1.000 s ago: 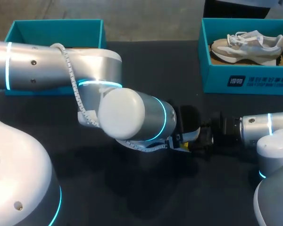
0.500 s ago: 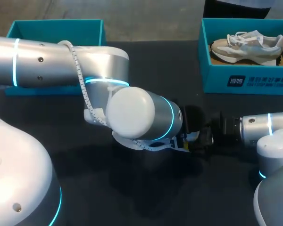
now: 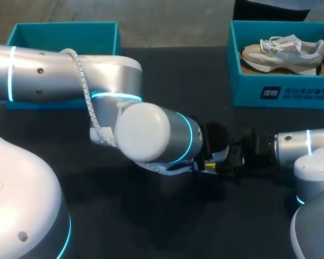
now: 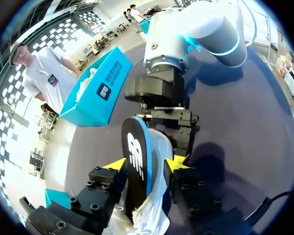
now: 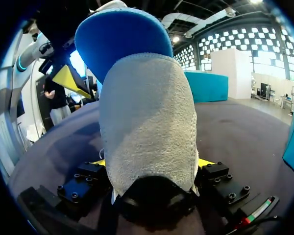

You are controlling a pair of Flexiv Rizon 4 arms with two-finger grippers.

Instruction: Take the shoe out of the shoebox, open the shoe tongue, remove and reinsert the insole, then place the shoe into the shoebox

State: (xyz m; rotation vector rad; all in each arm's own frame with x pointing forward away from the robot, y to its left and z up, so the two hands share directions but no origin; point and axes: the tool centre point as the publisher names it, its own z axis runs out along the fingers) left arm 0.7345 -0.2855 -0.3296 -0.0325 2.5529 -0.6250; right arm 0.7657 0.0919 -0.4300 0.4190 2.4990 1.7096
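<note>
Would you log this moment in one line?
right pincer: shut on shoe | left pincer: at insole, grip unclear | other shoe: in shoebox

1. The surface (image 3: 167, 70) is a dark, matte black top. Its far edge meets a pale floor.
2. The left shoebox (image 3: 65, 35) stands on the surface at the far left corner. It is teal, has no lid on it and opens upward.
3. The right shoebox (image 3: 245, 91) stands on the surface at the far right. It is also teal and open, with a dark label on its near wall.
4. The two boxes are well apart, with a bare stretch of surface between them.
5. Soft shadows lie across the middle of the surface.
</note>
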